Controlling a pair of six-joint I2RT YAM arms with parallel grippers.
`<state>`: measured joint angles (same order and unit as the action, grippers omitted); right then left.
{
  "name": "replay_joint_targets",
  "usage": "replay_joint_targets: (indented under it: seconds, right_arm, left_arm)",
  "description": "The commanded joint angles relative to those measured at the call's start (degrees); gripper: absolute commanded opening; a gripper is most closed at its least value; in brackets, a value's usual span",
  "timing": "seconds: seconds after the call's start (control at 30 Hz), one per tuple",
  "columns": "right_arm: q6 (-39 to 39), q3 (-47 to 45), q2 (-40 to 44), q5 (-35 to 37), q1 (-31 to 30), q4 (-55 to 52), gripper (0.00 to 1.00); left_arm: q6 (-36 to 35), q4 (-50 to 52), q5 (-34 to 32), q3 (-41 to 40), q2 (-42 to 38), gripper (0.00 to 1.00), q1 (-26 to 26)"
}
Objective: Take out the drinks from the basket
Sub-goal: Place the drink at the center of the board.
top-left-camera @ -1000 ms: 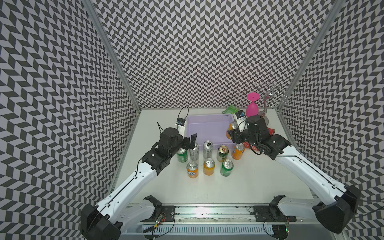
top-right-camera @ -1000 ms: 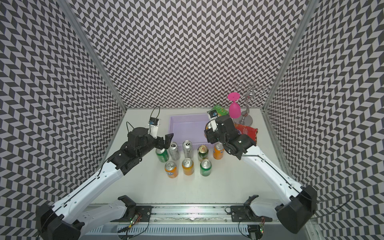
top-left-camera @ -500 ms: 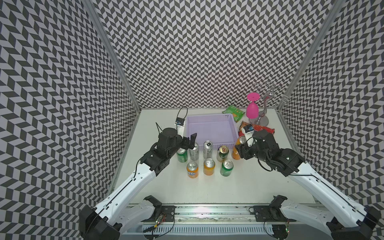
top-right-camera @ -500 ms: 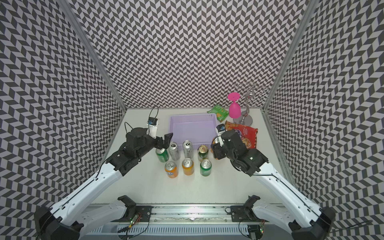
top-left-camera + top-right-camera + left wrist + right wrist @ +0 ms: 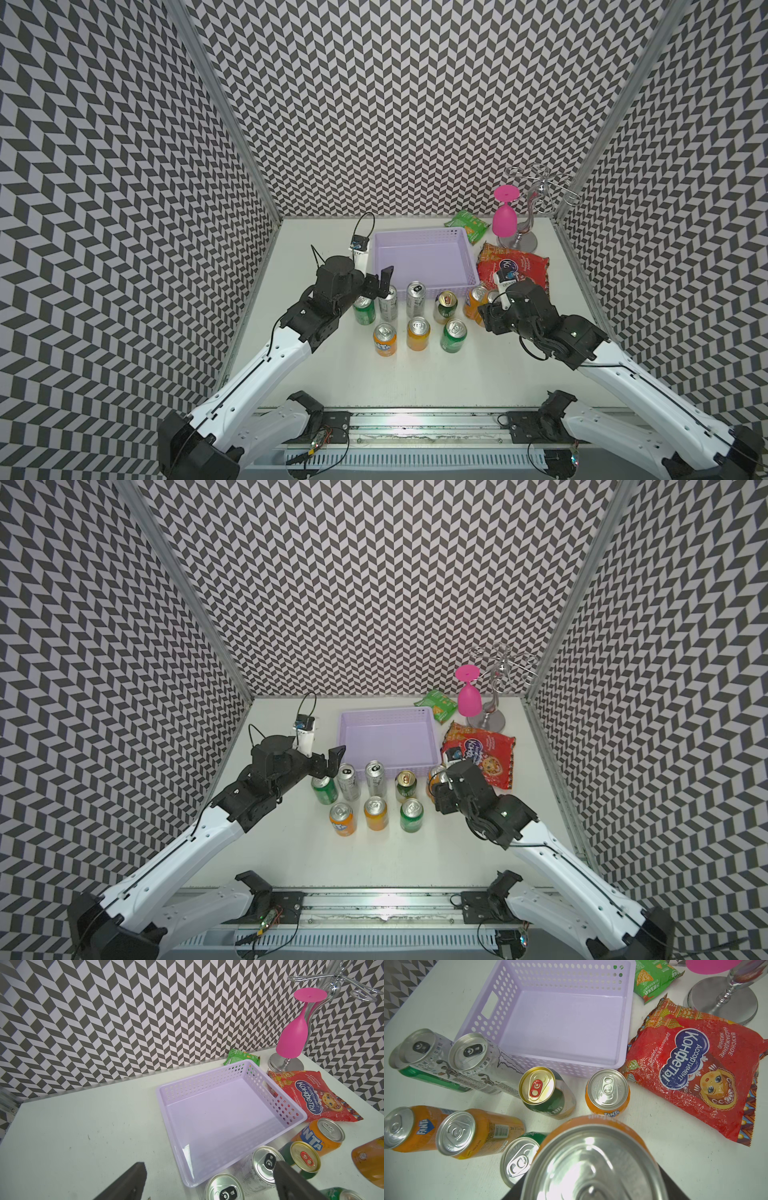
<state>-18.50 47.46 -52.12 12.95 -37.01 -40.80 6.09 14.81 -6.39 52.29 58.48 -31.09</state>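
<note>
The lavender basket (image 5: 424, 237) (image 5: 386, 721) (image 5: 207, 1088) (image 5: 562, 978) stands with nothing in it at the back middle. Several drinks stand just in front of it: two slim silver cans (image 5: 415, 297), green cans (image 5: 453, 336) and orange cans (image 5: 417, 334). My right gripper (image 5: 490, 309) (image 5: 444, 789) is shut on one more orange can (image 5: 591, 1159), right beside a standing orange can (image 5: 475, 301) (image 5: 607, 1093). The arm hides most of the held can in both top views. My left gripper (image 5: 380, 286) (image 5: 207, 1178) hangs open over the left end of the row, holding nothing.
A red snack bag (image 5: 513, 266) (image 5: 691, 1068) lies right of the basket, close behind my right gripper. A green snack bag (image 5: 467, 224) lies at the basket's back right corner. A pink glass (image 5: 505, 218) hangs on a chrome stand (image 5: 536, 199) at the back right.
My right arm has carried the orange can from over the basket's right front corner forward and down to beside the standing orange can. The left arm has hardly moved.
</note>
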Motion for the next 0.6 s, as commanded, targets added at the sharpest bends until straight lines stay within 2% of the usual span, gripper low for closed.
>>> replay_joint_targets:
  seconds: [0.0,0.57]
  right_arm:
    - [-4.43,-0.7,1.52,3.07,-0.25,7.02,0.57]
    - [-11.72,-13.51,0.68,2.28,-0.69,14.34,0.54]
  left_arm:
    - [-0.11,-1.17,-0.37,0.27,-1.02,0.99,0.43]
    - [-0.12,-1.62,-0.29,0.24,-0.39,0.99,0.51]
